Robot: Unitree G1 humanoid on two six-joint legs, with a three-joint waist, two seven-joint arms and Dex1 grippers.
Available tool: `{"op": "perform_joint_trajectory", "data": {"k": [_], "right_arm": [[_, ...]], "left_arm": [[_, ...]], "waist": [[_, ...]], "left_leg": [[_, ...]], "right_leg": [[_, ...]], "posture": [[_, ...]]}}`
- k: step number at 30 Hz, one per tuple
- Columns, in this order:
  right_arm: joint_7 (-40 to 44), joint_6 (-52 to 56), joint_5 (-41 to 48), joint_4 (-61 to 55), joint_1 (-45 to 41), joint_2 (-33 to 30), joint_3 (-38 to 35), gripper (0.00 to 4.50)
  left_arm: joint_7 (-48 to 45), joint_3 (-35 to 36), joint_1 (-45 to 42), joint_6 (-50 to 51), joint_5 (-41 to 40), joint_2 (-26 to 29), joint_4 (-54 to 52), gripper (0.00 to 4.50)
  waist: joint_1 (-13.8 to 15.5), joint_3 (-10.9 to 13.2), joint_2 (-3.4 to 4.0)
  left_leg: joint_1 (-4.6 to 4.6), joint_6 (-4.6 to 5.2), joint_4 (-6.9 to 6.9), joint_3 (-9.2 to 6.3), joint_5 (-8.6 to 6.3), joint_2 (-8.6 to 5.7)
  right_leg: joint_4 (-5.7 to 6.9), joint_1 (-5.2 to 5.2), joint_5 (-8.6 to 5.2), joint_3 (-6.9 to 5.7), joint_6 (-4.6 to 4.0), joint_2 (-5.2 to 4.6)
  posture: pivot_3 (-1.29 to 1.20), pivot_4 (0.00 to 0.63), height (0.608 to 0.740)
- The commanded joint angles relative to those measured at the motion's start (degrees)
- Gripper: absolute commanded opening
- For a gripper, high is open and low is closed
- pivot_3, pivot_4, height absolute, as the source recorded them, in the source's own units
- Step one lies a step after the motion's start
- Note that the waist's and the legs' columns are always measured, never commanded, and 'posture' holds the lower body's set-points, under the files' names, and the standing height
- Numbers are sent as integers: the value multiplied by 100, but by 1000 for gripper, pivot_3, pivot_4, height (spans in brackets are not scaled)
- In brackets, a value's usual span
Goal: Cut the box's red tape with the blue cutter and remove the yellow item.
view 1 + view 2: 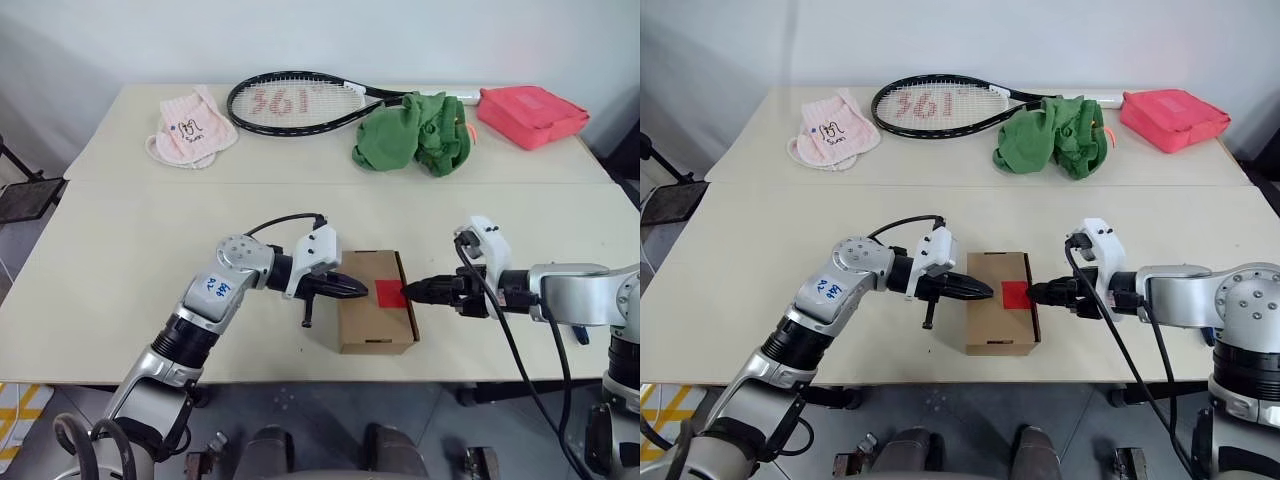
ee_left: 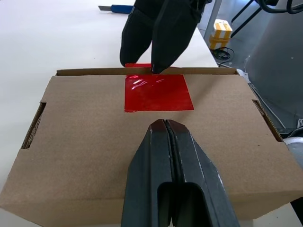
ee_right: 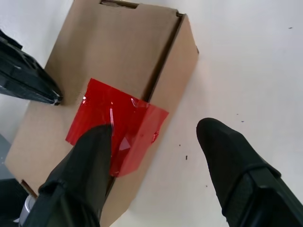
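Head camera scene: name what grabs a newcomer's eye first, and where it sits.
The brown box at the table's near edge, with its red tape on top. The left gripper, shut, rests on the lid; the right gripper, open, has one finger on the tape. At the far edge lies a tennis racket.

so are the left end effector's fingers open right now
No, in the left wrist view the left end effector has its two black fingers pressed together, resting on top of the box just short of the red tape.
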Motion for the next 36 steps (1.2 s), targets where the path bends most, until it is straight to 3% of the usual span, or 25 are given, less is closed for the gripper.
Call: {"op": "perform_joint_trajectory", "data": {"k": [1,14,24,36], "right_arm": [[-252,-224,340,-20,58,-186,84,3038],[-243,-647,483,107,423,-889,349,3038],[-379,-853,603,27,191,-874,877,3038],[-70,-433,-206,-249,-152,-1117,1364,3038]], "left_arm": [[58,-28,76,2,69,24,-130,0],[191,-73,126,-18,112,-20,-113,0],[189,-108,92,-36,110,-67,-81,0],[337,-303,150,181,269,-94,-92,0]], "waist": [[-1,0,0],[17,0,0],[3,0,0],[14,-1,-1]], "left_leg": [[1,0,0,0,0,0],[0,3,1,0,-1,0],[1,4,2,0,-2,0],[2,6,4,-1,-3,1]], "right_leg": [[0,0,0,0,0,0],[-2,2,0,0,0,0],[-2,2,0,0,0,0],[-2,5,0,0,0,0]], "posture": [[0,150,740],[0,150,740],[0,150,740],[0,150,740]]}}
